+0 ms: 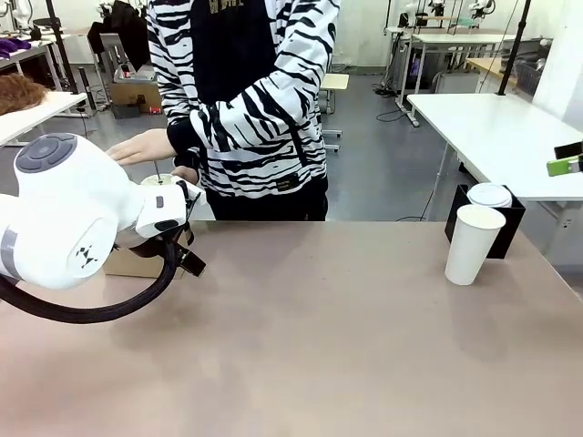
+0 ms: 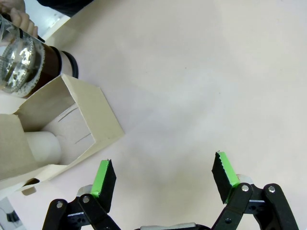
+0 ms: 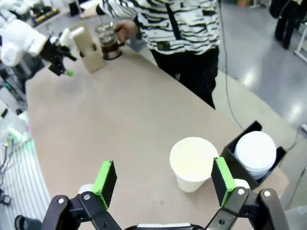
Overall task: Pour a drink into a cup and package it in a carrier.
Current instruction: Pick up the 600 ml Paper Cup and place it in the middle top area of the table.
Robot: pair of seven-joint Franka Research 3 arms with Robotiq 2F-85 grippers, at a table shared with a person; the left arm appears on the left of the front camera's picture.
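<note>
likely a lab: white worktables [image 1: 496, 123] across a bare grey floor [image 1: 383, 168].

readable text: none | chest print [image 1: 221, 5] on person's top [image 1: 250, 123]: cropped, illegible | hem label [image 1: 279, 189]: too small to read

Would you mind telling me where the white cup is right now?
In the front view the cup stands open at the right of the table, just in front of the black box of lids.

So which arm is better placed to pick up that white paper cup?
Probably right: the right gripper hovers open high and off to the right of the paper cup by the black lid box. The left gripper, also open, is across the table beside the cardboard carrier and glass jug.
</note>
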